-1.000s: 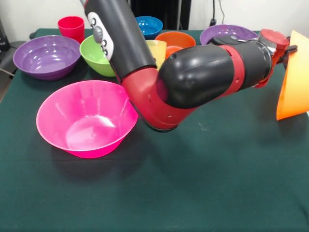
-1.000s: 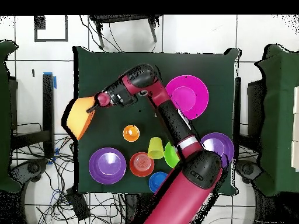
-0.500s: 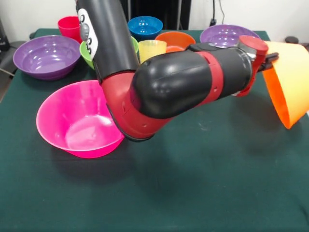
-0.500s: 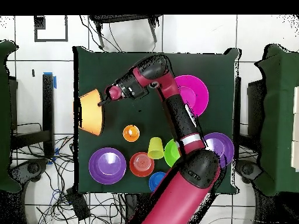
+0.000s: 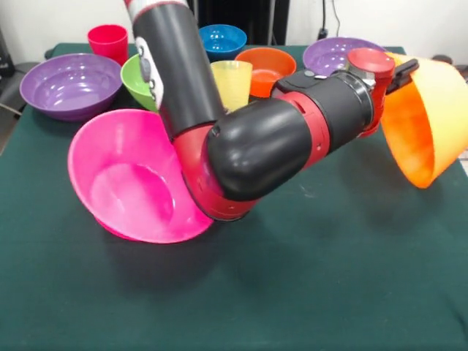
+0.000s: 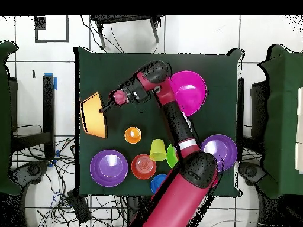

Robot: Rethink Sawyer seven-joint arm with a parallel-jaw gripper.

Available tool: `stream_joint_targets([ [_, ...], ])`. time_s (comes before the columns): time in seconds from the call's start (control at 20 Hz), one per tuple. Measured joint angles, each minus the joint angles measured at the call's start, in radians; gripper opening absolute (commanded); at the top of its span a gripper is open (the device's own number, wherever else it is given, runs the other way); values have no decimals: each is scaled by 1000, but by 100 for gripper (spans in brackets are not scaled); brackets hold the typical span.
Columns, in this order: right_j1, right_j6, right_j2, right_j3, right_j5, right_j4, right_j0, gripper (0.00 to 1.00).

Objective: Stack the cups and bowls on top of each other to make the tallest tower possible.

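Gripper [image 5: 401, 75] clamped on the orange bowl's [image 5: 423, 124] rim, held aloft; pink bowl [image 5: 135, 179] tipped; no stack was begun.

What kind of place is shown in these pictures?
Probably a robotics lab or test room. A red and black robot arm works over a table covered in green cloth, colourful plastic bowls such as the pink bowl are laid out, and loose cables lie on the tiled floor.

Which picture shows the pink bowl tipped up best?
The front view shows it best: the pink bowl leans on its side against the arm's elbow, one edge lifted off the table. From overhead it looks like a round disc partly under the arm, so the tilt hardly shows.
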Motion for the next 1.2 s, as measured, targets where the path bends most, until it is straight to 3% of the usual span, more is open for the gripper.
stream_joint_targets([
  [0.35, 107, 0, 27, 75, 1, 45, -30, 0],
  [0.75, 168, 0, 99, 178, 62, 69, -62, 0],
  [1.2, 212, 0, 151, 203, 134, 93, -59, 0],
])
